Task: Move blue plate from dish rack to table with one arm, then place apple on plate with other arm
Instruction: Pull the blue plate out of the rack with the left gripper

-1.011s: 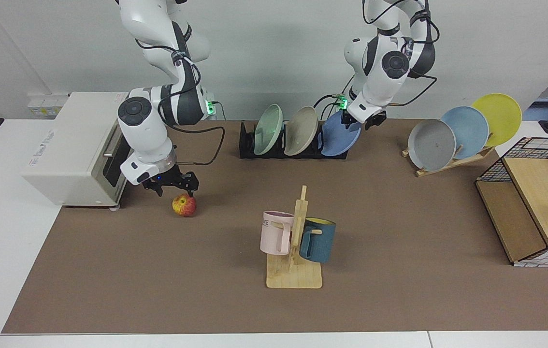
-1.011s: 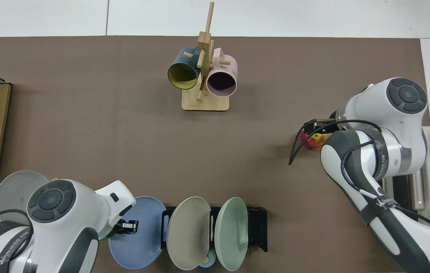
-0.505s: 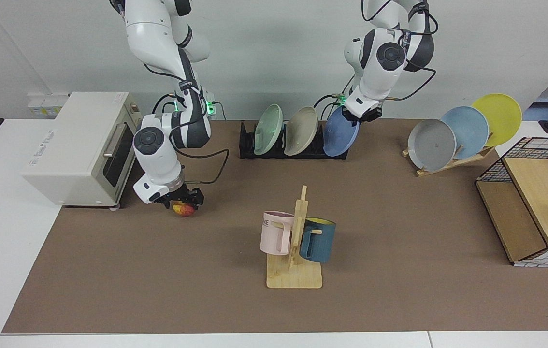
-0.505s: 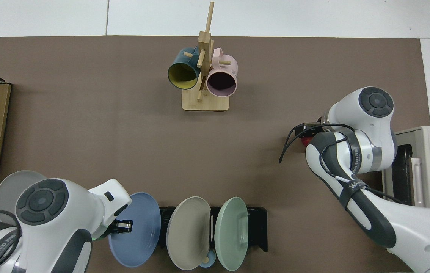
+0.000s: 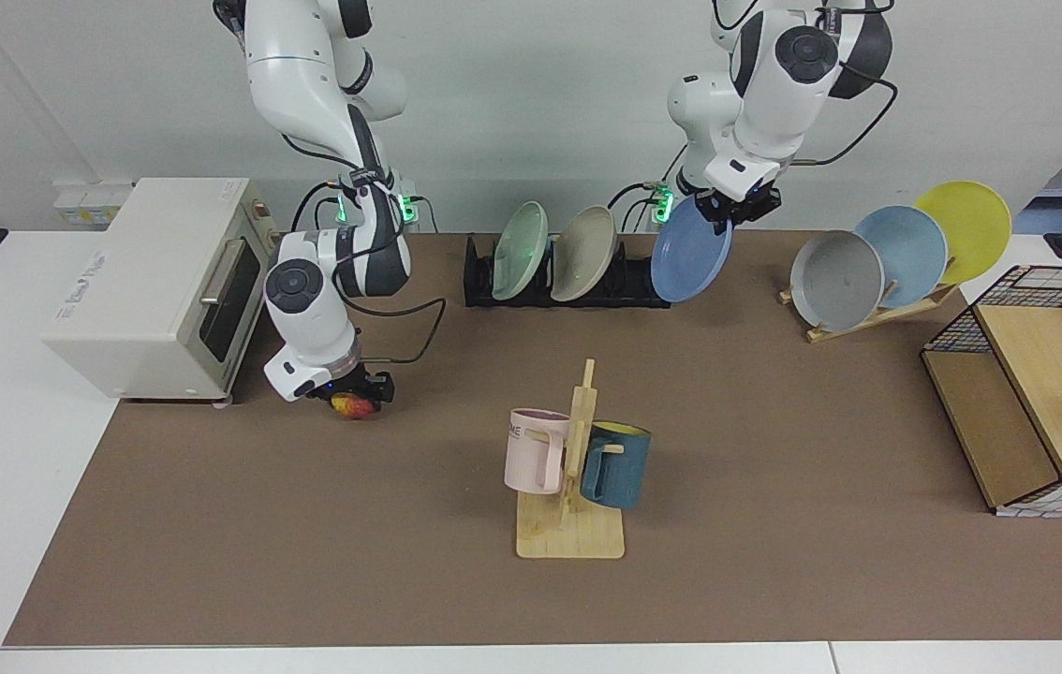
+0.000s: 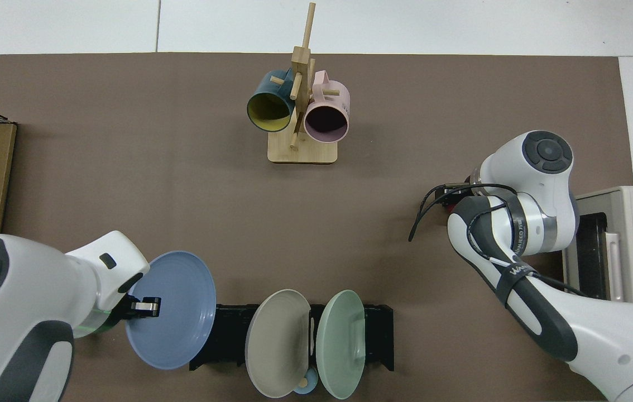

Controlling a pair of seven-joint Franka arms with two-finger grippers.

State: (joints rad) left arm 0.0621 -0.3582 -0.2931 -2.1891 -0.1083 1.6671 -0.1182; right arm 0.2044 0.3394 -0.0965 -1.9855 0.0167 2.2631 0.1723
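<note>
On the brown table (image 5: 774, 487), bordered in white, the large items were recorded first: a cream toaster oven (image 5: 152, 290) at the facing view's left edge and a wire-and-wood shelf unit (image 5: 1037, 393) at its right edge. At the back of the table the black dish rack (image 5: 550, 285) was found holding a beige plate (image 5: 582, 253) and a green plate (image 5: 520, 251), both tilted in their slots. A slanted wooden rack (image 5: 877, 314) beside it carried grey, pale blue and yellow plates. A wooden mug stand (image 5: 573, 505) with a pink mug (image 5: 536, 449) and a dark teal mug (image 5: 615, 463) was noted near the table's middle.

The blue plate (image 5: 690, 260) was observed clear of the dish rack, held in the air just beside the rack's end and tilted on edge. The left gripper (image 5: 735, 208) was seen clamped on the plate's upper rim; in the top view the left gripper (image 6: 146, 306) was seen at the plate's (image 6: 174, 310) edge.

The right gripper (image 5: 353, 398) was found low at the table in front of the toaster oven, its fingers closed around the apple (image 5: 353, 406), which was only partly visible beneath it. Whether the apple was resting on the table could not be determined.
</note>
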